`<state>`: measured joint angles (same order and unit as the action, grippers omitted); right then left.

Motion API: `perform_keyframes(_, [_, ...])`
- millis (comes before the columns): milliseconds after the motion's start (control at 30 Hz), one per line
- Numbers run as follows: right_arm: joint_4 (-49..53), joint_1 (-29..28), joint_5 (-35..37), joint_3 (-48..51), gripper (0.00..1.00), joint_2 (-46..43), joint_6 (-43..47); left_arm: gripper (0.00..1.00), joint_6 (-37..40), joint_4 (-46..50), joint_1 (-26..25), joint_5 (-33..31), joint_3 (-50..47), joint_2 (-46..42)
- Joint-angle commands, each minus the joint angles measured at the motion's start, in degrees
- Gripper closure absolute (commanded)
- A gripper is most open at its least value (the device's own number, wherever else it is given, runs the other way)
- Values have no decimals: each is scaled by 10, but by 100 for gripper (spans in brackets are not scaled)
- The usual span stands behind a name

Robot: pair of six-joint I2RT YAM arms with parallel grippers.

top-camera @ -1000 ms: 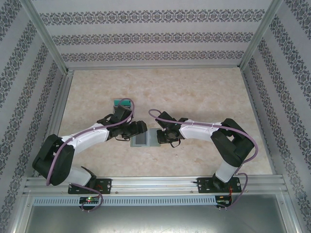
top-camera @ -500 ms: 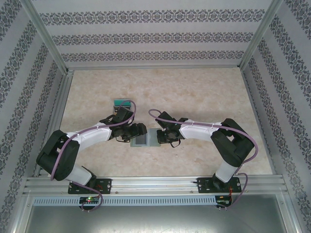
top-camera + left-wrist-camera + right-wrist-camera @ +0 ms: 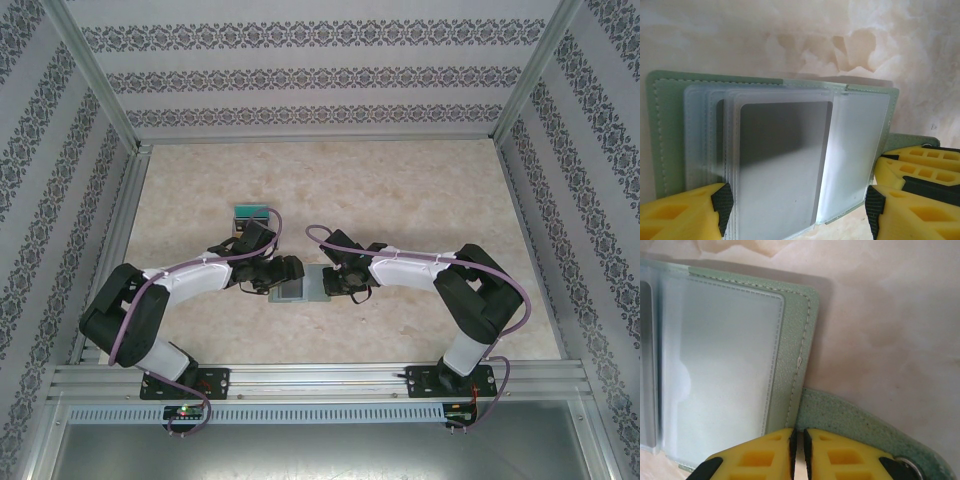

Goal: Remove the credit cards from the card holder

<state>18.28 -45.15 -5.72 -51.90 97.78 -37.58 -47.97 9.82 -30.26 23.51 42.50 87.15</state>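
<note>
The card holder [image 3: 298, 288] lies open and flat on the bench [image 3: 420, 180], right between the two wrists, green cover down and its clear sleeves [image 3: 855, 145] fanned up toward us. Inside the top sleeve on the left wrist camera there's a grey credit card [image 3: 782, 165], tucked in and sitting square in its pocket. Now the left fingers [image 3: 685, 215]: they're wide apart, one on each side of that sleeve stack, with the grey card in the gap between them. The black pads sit right at the sleeves' outer edges, though I can't tell whether they actually touch. Over on the holder's other side, the right fingers [image 3: 765, 455] are drawn almost together, just a thin slit between them. Their tips are down at the cover's stitched edge, exactly where the tab [image 3: 865, 432] branches off. I can't tell whether any material is nipped in that slit. The tab itself runs out flat across the bench to the side of them. Further back, beyond the left arm and well apart from the holder, a teal credit card [image 3: 250, 212] lies face up on the bench.
</note>
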Motion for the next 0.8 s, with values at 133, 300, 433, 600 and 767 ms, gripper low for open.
perform_keyframes(133, [-17, -5, -2, 5, 81, 29, -9, 24, -9, -51, 5, 54, -18, 23])
perform_keyframes(300, [-17, -5, -1, 5, 81, 28, -9, 23, -19, -85, 5, 85, -23, 24])
perform_keyframes(433, [-17, -5, -1, 4, 81, 29, -9, 23, -22, -103, 4, 101, -25, 7])
perform_keyframes(600, [-18, -5, -2, 3, 81, 30, -9, 23, -20, -105, 4, 107, -18, -9])
perform_keyframes(767, [-17, -5, -1, 3, 81, 31, -9, 22, -20, -116, -4, 124, -1, -5])
